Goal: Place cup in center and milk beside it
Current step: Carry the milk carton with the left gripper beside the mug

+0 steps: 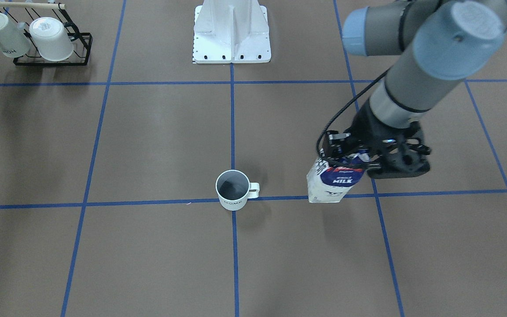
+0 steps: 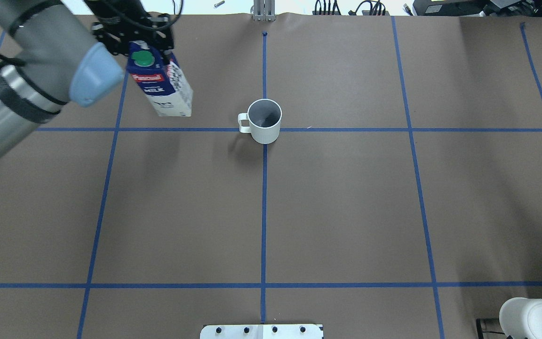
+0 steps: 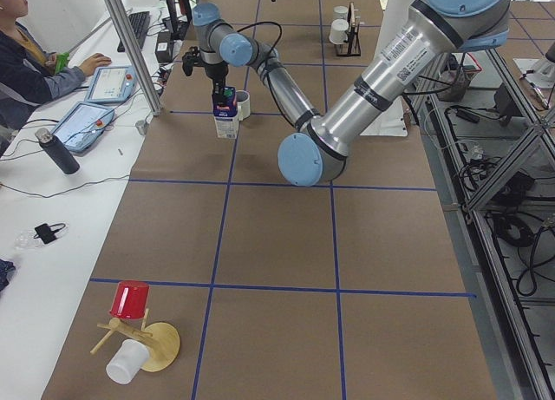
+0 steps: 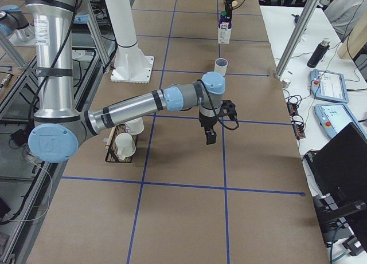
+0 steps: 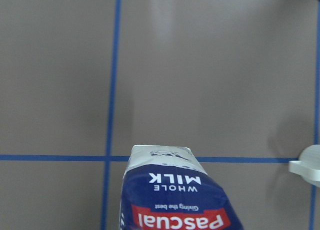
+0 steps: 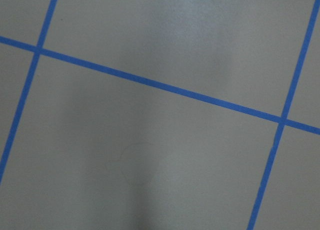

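- Left pincer (image 2: 134,43) is clamping the milk (image 2: 165,92) by its top; I am seeing it hanging upright beneath, apart from the cup (image 2: 265,123).
- Right pincer (image 4: 211,133): it is empty; I cannot tell whether it is open or closed.

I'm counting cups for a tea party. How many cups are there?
5. One cup at the center crossing; two white mugs on the black rack; a red cup and a white cup on the wooden stand. None seems hidden.
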You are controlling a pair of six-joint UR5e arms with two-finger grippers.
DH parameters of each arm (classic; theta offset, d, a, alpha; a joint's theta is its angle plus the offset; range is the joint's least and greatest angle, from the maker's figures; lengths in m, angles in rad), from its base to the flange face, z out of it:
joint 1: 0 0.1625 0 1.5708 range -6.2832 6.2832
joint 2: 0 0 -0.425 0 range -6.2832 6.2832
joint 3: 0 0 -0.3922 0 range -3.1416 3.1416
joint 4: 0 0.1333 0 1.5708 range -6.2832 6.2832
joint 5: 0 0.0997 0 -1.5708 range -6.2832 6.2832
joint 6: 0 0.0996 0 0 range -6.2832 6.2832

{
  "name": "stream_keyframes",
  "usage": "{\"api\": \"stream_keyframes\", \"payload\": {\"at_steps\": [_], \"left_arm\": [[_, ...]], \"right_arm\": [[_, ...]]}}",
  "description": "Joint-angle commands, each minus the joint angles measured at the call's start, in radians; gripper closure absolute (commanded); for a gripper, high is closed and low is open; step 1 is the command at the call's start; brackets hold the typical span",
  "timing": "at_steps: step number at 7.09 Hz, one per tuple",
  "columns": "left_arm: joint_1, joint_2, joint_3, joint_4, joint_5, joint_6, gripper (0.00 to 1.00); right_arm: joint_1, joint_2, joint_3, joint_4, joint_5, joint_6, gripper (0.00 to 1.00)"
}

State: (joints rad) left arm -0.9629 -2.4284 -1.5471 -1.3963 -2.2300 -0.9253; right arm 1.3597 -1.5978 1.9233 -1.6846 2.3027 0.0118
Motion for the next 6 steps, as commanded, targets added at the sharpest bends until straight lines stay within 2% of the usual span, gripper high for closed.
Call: {"api": "stream_keyframes", "payload": {"at_steps": [1,2,6], "left_arm": [[0.064,-0.119,0.222,-0.149,0.046,-0.069,0.79],[0.064,-0.161,0.299,-0.193,0.099,-0.07,0.79],[0.101,-0.178,0.335,-0.194,0.116,-0.073,0.76]], "right_arm": [[0.013,-0.014,-0.009,0.006,0.004,-0.029,0.0],[0.013,-0.016,-0.007,0.006,0.009,-0.029,0.0],[0.013,-0.014,-0.007,0.006,0.011,-0.019,0.0]]}}
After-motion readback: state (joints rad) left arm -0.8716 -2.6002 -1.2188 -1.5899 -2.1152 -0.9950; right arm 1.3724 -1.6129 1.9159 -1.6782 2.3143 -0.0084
